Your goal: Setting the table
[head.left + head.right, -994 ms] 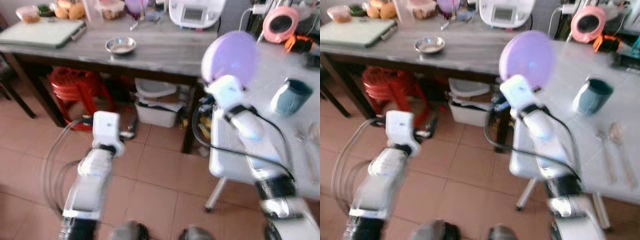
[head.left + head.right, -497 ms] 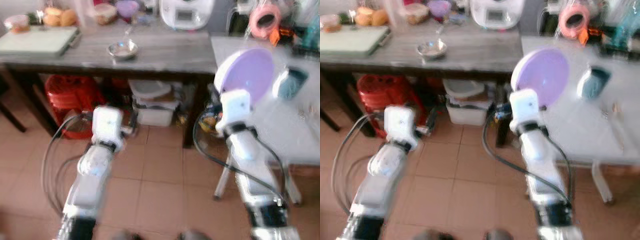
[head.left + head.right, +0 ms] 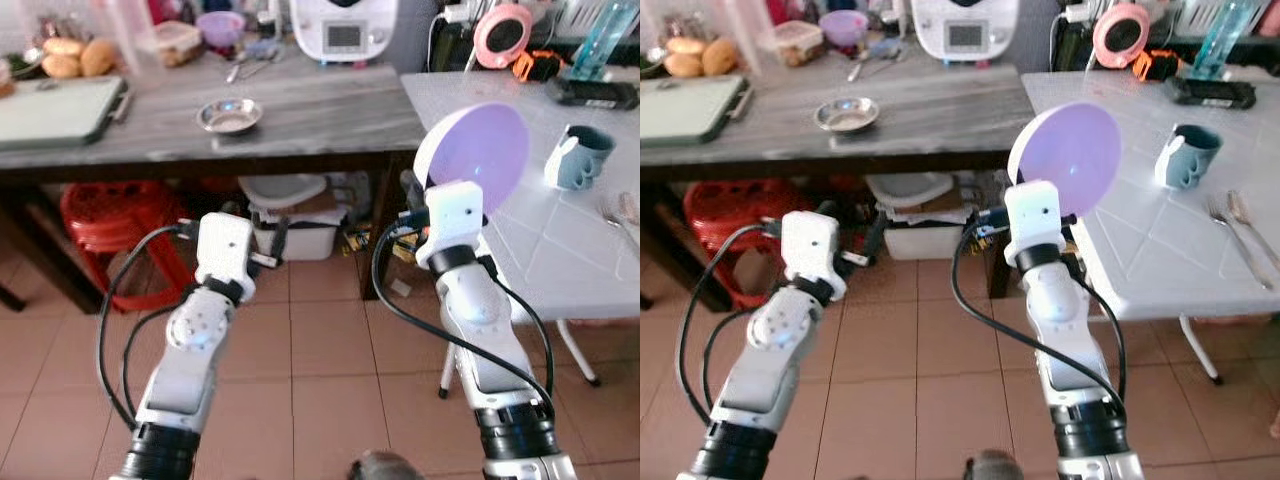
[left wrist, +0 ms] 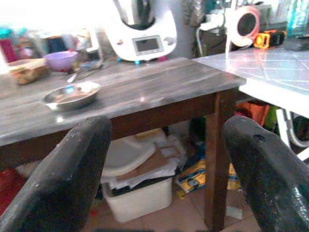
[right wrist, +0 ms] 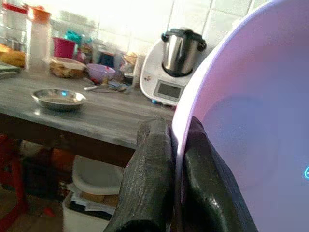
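Right gripper (image 5: 175, 159) pinches the purple bowl (image 3: 472, 157) by its rim, upright, near the white table's (image 3: 520, 250) corner. Tip it flat, lower gently, clear of the mug (image 3: 577, 157). Left gripper (image 4: 166, 174) gapes wide, idle.

I saw a steel bowl (image 3: 231, 116) and a green board (image 3: 55, 110) on the dark surface (image 3: 330, 105), beside a white kitchen machine (image 3: 343, 30); a red stool (image 3: 110, 215) stood underneath.

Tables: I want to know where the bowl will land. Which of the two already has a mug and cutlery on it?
The white table on the robot's right, bearing the teal mug and cutlery; the wooden table holds kitchen items.
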You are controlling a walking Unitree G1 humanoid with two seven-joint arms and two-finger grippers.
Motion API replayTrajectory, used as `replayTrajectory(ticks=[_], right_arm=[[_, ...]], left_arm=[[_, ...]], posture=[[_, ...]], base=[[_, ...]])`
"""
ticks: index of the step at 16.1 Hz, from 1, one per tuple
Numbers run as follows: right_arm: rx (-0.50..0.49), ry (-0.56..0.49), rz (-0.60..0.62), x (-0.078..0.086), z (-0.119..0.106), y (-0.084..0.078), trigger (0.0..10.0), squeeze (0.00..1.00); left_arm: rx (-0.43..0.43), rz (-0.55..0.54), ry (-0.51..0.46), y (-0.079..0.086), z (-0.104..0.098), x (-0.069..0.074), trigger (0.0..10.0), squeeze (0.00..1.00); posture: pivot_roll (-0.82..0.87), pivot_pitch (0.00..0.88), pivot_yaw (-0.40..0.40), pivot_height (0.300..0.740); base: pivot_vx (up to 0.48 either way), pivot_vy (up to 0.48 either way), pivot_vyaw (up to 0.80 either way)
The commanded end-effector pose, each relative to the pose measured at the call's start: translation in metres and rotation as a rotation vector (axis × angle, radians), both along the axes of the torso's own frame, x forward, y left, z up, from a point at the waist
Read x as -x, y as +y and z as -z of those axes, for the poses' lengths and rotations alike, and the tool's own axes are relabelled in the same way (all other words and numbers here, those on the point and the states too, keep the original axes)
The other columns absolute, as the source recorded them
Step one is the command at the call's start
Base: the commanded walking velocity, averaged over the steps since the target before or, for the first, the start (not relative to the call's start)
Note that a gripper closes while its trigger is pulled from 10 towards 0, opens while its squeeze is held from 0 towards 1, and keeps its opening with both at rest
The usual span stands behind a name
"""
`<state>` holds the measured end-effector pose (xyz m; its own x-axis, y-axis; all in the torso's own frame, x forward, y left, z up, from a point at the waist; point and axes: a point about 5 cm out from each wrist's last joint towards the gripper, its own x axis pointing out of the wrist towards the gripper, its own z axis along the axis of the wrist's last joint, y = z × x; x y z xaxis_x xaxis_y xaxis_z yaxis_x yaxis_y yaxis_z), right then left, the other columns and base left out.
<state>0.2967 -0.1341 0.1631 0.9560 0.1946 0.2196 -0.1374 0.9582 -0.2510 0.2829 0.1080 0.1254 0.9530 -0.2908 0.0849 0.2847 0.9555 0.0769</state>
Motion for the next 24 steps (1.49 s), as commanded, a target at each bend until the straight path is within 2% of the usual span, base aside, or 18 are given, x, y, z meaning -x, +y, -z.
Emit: replayTrajectory(ticks=[1, 5, 12, 24], right_arm=[[-0.001, -0.026, -0.001, -0.0006, -0.0073, 0.0007, 10.0, 0.00], [0.018, -0.033, -0.010, 0.0038, -0.0071, 0.0004, 10.0, 0.00], [0.012, -0.031, -0.022, 0.0048, -0.0068, 0.0023, 10.0, 0.00], [0.024, 0.001, -0.053, -0.0001, -0.0035, 0.0029, 10.0, 0.00]], left_arm=[[-0.018, 0.004, -0.009, 0.0008, -0.0010, -0.0005, 10.0, 0.00], [-0.015, -0.016, -0.014, 0.0005, -0.0006, -0.0023, 10.0, 0.00], [-0.017, -0.027, -0.014, 0.0017, 0.0000, -0.0028, 10.0, 0.00], [0.002, -0.014, -0.001, -0.0032, 0.0019, -0.0020, 10.0, 0.00]], posture=[[-0.07, 0.000, 0.032, 0.740], [-0.07, 0.000, 0.033, 0.740], [-0.08, 0.000, 0.035, 0.740], [-0.07, 0.000, 0.026, 0.740]], base=[[0.439, 0.000, 0.00], [0.434, 0.000, 0.00], [0.423, 0.037, 0.73], [0.389, 0.278, 0.00]])
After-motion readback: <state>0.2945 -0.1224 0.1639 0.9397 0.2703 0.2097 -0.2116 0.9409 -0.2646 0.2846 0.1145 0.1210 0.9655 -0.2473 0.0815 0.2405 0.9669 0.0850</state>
